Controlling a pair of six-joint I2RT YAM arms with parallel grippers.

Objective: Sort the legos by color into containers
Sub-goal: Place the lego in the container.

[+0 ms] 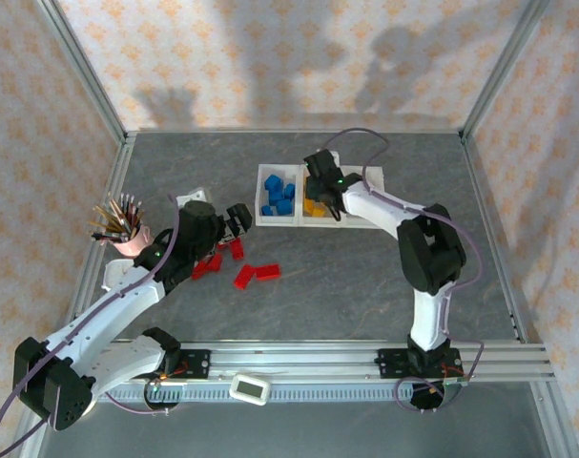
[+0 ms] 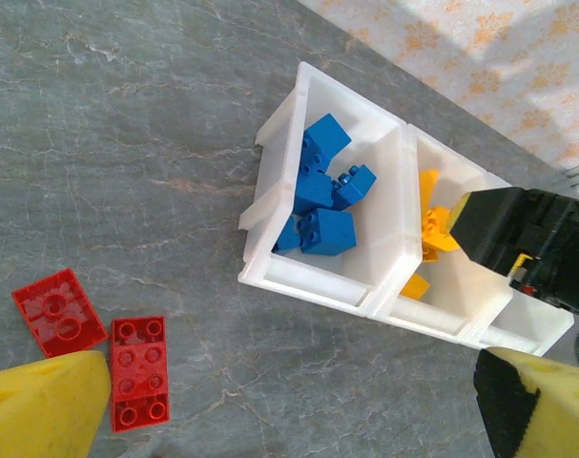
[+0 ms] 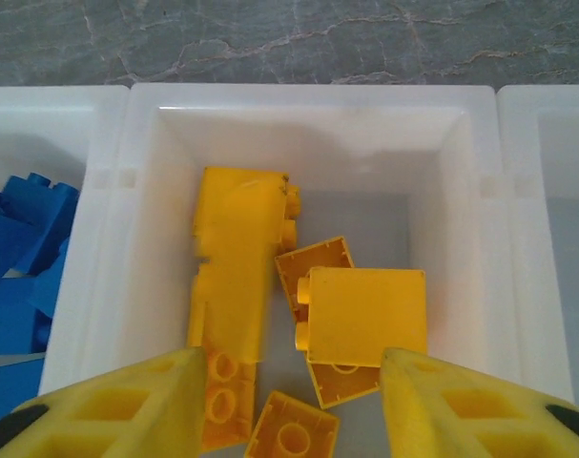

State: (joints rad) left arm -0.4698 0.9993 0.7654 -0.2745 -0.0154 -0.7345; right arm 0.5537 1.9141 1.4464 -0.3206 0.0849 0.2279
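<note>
yellow foam fingers of the right gripper stand spread over the middle bin of the containers with nothing pinched between them. below them lie the yellow legos: a long piece at 9 o'clock in the bin, a square one at 4 o'clock, smaller ones at 6. blue legos fill the bin at 9 o'clock of that one.

the left gripper hangs just at 9 o'clock of the containers, its claw also spread wide and empty. the red legos lie loose on the table, at about 7 o'clock from the bins and not yet sorted. a pink cup of pencils stands further out at 9 o'clock.

these bricks look light, rigid and glossy, so they would likely slip under a skewed pinch. the safer hold is across two flat opposite sides, not over the studs, with the fingers brought right down to the tabletop.

the left wrist camera gives two red pieces lying side by side, one stud-up, the skewed one hollow side up, a detail too small to read from overhead. overhead takes in the whole red scatter, and the right wrist camera alone resolves how the yellow pieces overlap.
</note>
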